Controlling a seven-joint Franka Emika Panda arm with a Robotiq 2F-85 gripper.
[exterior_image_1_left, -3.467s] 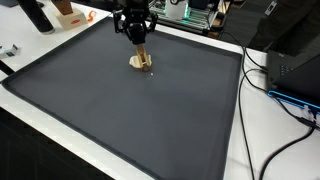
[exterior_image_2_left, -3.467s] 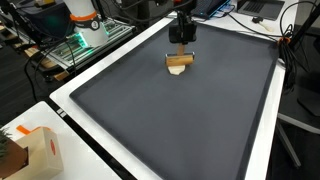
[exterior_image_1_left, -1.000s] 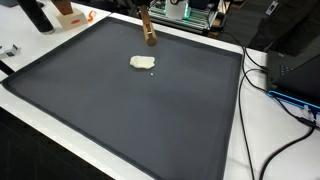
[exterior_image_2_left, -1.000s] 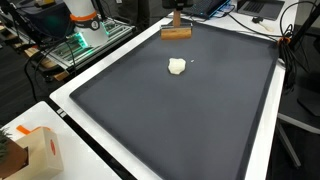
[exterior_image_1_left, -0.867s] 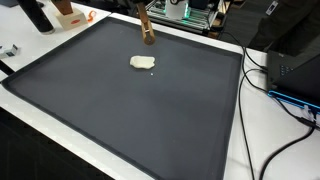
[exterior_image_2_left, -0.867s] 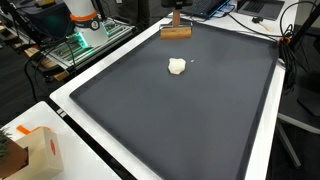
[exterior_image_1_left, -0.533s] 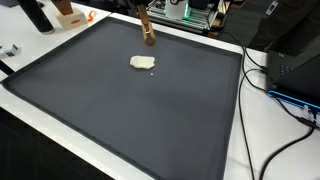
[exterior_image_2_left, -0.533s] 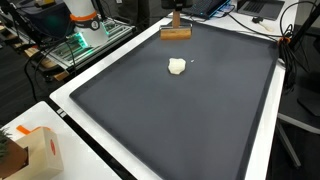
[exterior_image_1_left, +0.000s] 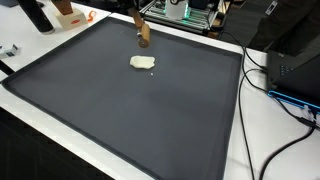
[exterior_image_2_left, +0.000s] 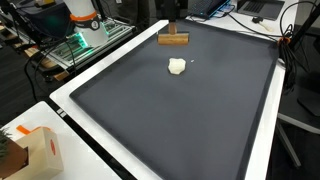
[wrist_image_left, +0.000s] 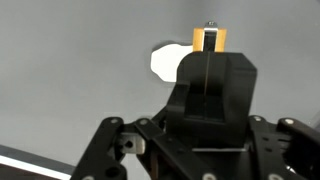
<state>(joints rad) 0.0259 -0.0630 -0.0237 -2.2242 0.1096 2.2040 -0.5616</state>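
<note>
At far left in an exterior view, a black object and an orange object on the white worktop, just beyond the corner of a dark grey mat. Further right, over the mat's far edge, a small wooden roller pinched between the jaws and held clear of the surface at a slight tilt. Just in front of it, flat on the mat and well short of touching, a pale cream lump. At right, loose cables trailing off the worktop below a black laptop.

From the opposite exterior angle, a pale wooden box at lower left and a green-lit robot base behind the worktop's long edge. Then the wooden roller, here broadside and roughly level in the grip, above the far part of the mat. Nearer the camera, the lump alone on the dark surface.

In the wrist view, the lump to the left, partly hidden behind the jaws. To its right, the orange-brown end of the roller, sticking out beyond the jaws against the plain grey of the mat.
</note>
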